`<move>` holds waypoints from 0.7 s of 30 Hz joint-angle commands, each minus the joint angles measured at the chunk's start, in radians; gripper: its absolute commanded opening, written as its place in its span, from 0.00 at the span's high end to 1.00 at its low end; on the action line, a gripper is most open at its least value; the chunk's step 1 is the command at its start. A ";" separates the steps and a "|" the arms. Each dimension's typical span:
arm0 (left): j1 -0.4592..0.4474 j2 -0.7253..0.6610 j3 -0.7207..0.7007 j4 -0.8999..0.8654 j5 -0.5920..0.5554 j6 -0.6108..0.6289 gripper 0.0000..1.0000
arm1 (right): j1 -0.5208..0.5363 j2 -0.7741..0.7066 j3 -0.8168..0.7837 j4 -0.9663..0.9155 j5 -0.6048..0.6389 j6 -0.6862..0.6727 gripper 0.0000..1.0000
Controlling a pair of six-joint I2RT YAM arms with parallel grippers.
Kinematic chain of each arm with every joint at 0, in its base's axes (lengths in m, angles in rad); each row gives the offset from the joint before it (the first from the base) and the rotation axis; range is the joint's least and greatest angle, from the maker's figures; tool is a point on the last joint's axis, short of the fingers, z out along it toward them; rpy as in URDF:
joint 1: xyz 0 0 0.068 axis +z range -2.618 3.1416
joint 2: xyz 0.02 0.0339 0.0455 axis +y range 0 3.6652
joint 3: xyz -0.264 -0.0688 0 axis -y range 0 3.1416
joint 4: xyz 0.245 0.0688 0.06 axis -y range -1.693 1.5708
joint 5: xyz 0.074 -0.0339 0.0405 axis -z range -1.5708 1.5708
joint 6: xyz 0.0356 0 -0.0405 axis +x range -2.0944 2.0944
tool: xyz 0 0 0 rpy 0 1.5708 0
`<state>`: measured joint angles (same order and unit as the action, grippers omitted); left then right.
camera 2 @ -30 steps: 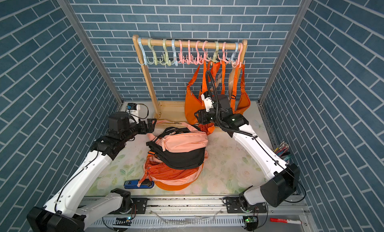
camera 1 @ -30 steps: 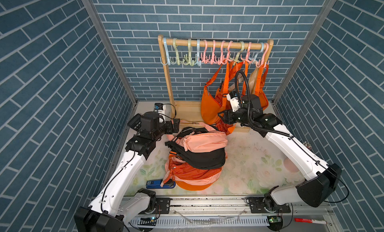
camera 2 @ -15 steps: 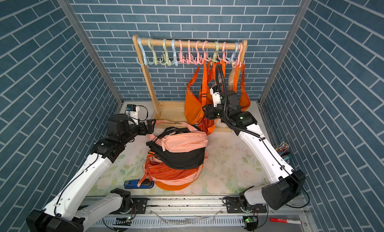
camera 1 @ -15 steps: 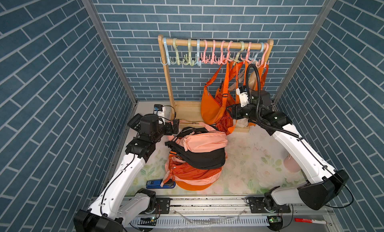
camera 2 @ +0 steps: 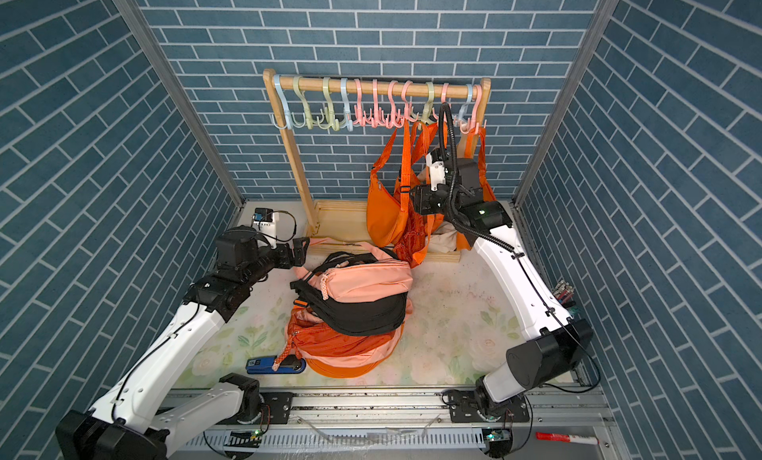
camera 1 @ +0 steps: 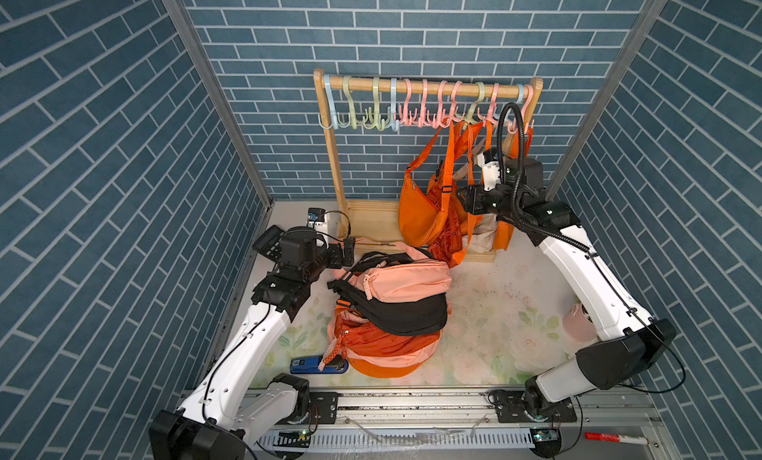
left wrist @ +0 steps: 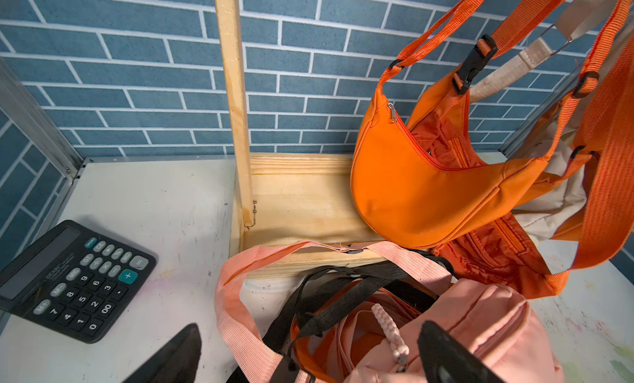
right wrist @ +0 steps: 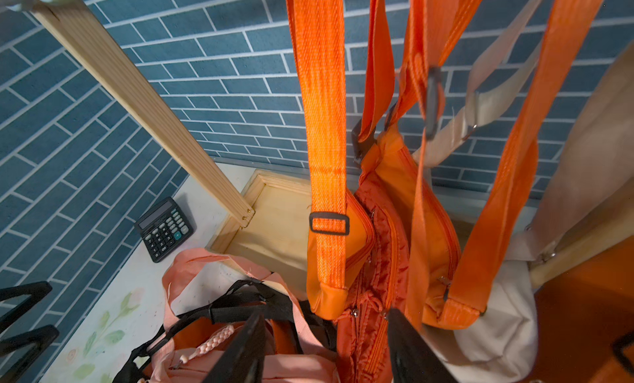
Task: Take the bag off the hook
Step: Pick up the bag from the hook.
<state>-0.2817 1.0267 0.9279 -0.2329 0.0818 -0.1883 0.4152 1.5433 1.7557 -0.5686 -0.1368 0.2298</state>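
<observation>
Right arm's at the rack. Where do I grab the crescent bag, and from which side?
The wide strap above its slider, not the bulging body. It hangs flat and taut facing the open right pincer, so likely come straight in from the front, close across it, then lift off the hook.

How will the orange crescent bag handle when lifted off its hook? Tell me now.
The orange bag sags and creases: probably floppy. Hanging by a long strap, it will likely swing. Thin fabric suggests it is light.

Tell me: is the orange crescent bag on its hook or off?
On. The orange crescent bag hangs by its strap, which runs taut up to a pink hook on the wooden rail.
</observation>
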 commanded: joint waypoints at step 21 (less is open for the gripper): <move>-0.094 -0.093 -0.053 0.098 0.087 0.090 0.01 | -0.044 0.590 0.762 -0.219 -0.158 0.005 0.46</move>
<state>-0.3676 0.9417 0.8848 -0.1493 0.1764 -0.1215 0.3786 2.1174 2.4531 -0.7891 -0.2821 0.2295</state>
